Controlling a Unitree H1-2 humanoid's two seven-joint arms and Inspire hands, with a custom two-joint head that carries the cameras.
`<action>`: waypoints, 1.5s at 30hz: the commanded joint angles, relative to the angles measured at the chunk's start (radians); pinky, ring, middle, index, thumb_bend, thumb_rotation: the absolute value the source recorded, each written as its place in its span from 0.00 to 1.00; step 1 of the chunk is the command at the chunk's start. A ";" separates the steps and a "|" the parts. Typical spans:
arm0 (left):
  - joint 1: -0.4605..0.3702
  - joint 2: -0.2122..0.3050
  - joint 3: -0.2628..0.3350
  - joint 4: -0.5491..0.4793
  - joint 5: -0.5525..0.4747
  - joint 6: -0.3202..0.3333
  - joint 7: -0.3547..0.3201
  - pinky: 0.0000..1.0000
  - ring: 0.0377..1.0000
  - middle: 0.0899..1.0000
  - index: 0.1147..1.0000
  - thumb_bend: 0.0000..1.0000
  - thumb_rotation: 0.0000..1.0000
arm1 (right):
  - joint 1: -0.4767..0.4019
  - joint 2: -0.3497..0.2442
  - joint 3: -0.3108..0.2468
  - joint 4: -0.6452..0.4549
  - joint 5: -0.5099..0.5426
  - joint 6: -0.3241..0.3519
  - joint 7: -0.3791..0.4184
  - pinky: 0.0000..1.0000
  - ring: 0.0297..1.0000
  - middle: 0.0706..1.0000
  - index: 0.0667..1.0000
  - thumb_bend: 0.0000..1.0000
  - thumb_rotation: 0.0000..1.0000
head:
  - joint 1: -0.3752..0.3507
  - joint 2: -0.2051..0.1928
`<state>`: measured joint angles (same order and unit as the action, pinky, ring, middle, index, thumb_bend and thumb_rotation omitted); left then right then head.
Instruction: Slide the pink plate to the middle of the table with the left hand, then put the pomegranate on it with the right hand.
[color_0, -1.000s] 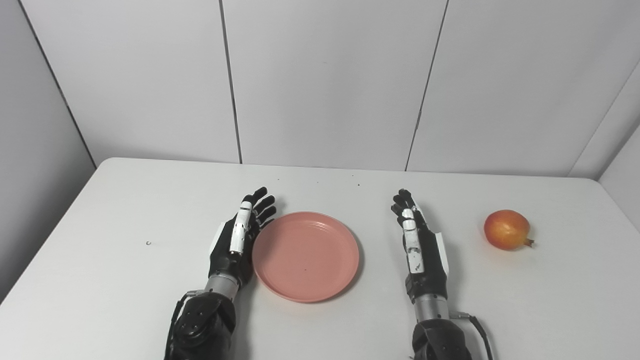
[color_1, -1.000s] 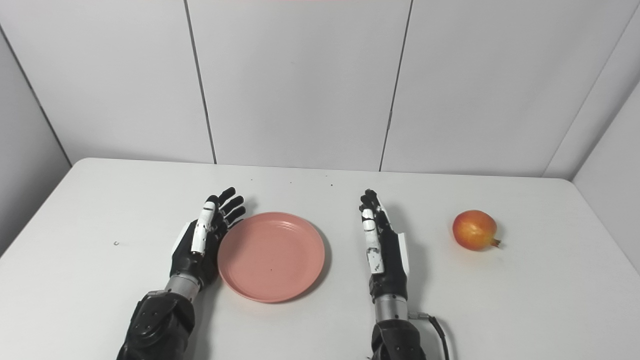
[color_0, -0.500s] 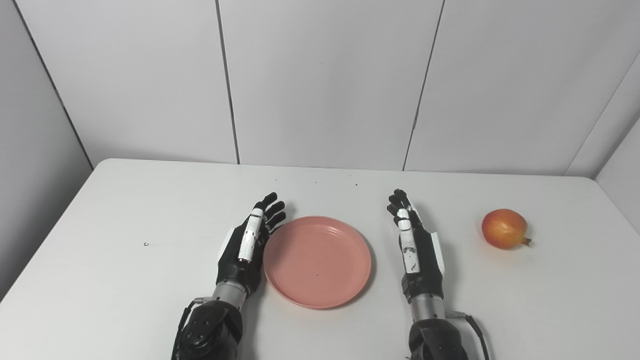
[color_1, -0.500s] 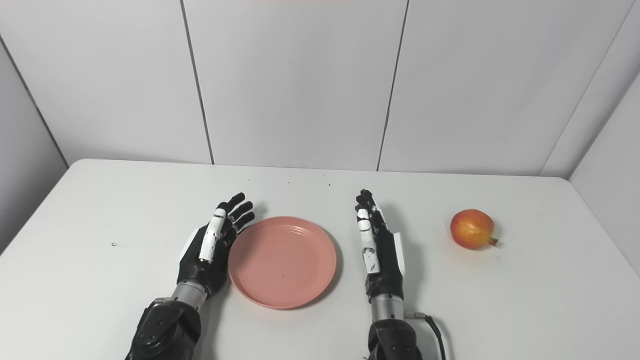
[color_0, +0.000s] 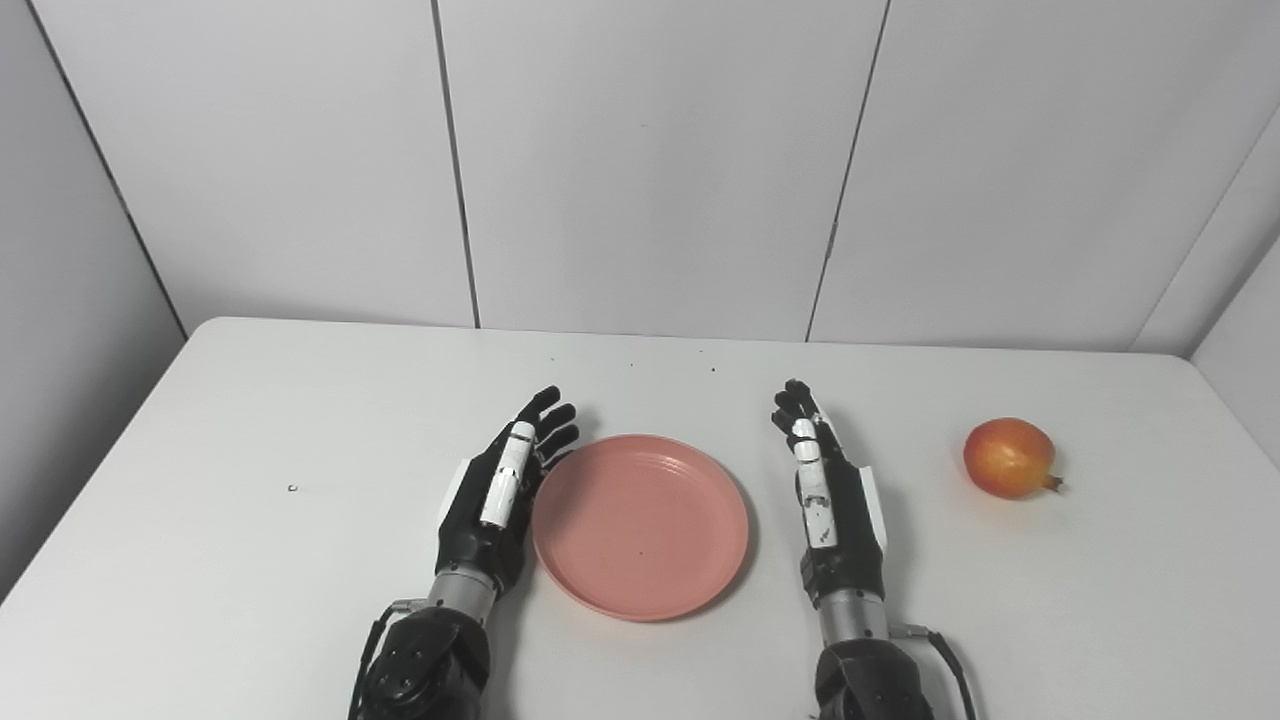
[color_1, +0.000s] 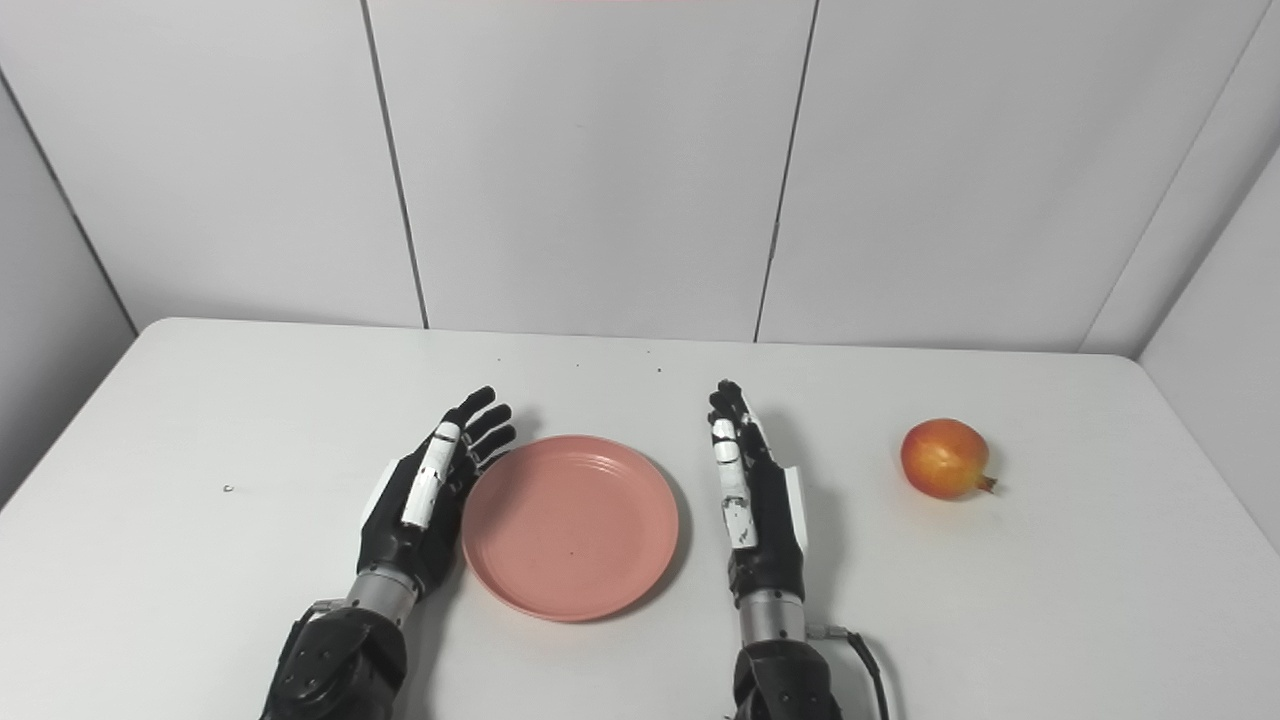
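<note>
Left eye view: the pomegranate (color_0: 1010, 458) sits on its side on the white table (color_0: 200, 540), far right, well apart from everything, with its little crown end pointing right (so its long axis runs left-right). The pink plate (color_0: 640, 525) lies flat near the table's middle, between the two hands. The left hand (color_0: 497, 495) is flat-open, fingers straight and spread a bit, its edge right up against the plate's left rim, holding nothing.

Right eye view: same layout. The right hand (color_1: 752, 500) stands on edge just right of the plate, fingers straight and together, empty, a small gap to the rim. There's a tiny speck (color_1: 229, 488) far left.
</note>
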<state>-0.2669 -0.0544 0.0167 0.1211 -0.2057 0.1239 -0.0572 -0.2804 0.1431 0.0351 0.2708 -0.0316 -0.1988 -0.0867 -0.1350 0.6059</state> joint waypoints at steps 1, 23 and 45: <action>-0.010 -0.007 -0.007 -0.009 0.010 -0.021 -0.005 0.85 0.86 0.84 0.81 0.33 0.83 | 0.045 0.003 0.005 0.026 -0.001 0.011 0.004 0.99 0.91 0.89 0.89 0.53 0.95 | 0.002 0.000; -0.008 -0.007 -0.008 -0.006 0.013 -0.022 -0.015 0.85 0.87 0.85 0.83 0.33 0.88 | 0.081 -0.020 0.015 -0.167 -0.184 0.013 -0.089 0.90 0.92 0.89 0.89 0.54 0.90 | -0.011 0.001; 0.007 -0.003 -0.018 -0.013 0.005 -0.014 -0.036 0.85 0.87 0.86 0.84 0.31 0.92 | 0.036 -0.175 -0.096 -0.304 -0.410 0.069 -0.219 0.84 0.88 0.88 0.89 0.61 0.53 | -0.035 -0.014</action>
<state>-0.2610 -0.0535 0.0055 0.1219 -0.1940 0.1068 -0.0812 -0.1978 -0.0154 -0.0498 0.0010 -0.4309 -0.1426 -0.2897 -0.1703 0.5937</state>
